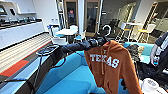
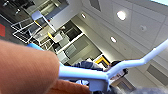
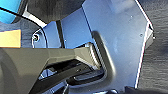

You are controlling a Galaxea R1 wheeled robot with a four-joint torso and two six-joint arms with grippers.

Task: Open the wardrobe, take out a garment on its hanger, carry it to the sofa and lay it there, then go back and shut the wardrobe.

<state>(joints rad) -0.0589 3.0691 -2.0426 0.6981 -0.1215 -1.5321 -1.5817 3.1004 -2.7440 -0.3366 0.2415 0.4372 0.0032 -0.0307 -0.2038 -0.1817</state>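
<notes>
The left arm reaches out level over the sofa (image 1: 72,75), its left gripper (image 1: 101,40) clamped on the hanger (image 1: 108,28) just under the hook. From the hanger the garment (image 1: 110,67) hangs above the sofa's seat. Behind the sofa stand a small white table (image 1: 66,31) and blue chairs. The right gripper's jaw state cannot be told.

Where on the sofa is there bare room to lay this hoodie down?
The blue seat of the sofa is bare, between its left arm and the hanging hoodie. It's crowded to the right: dark clutter sits on the lighter blue seat behind the hoodie.
</notes>
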